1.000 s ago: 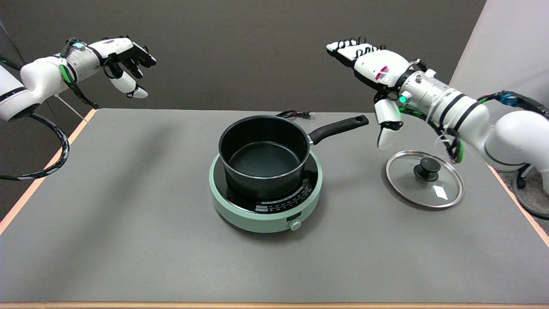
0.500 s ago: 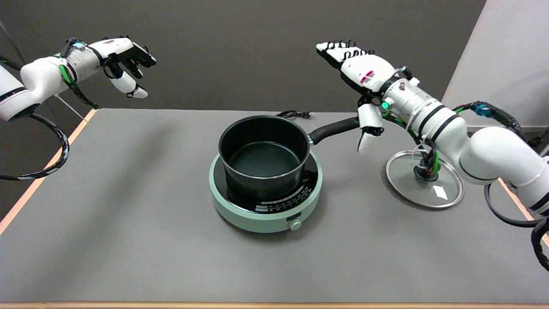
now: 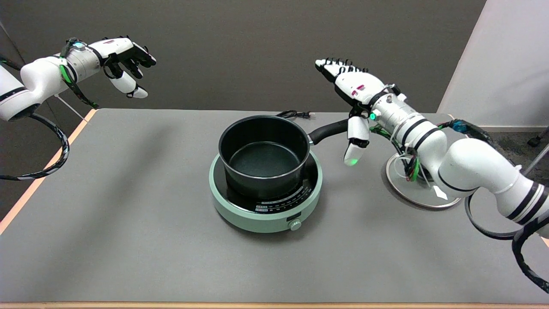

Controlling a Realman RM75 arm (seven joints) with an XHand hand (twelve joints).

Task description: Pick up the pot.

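Note:
A black pot stands upright on a pale green hotplate in the middle of the table. Its black handle points to the right and back. My right hand hovers over the outer end of that handle, hiding its tip. The fingers are stretched out flat and the thumb hangs down in front of the handle. The hand holds nothing, and I cannot tell whether it touches the handle.
A glass lid with a black knob lies on the table to the right, partly behind my right forearm. The hotplate's black cord lies behind the pot. The idle left hand hangs at the upper left.
My right arm has swung left and down, carrying the hand a little way from just right of and above the pot handle's end to over it. The pot and lid have not moved.

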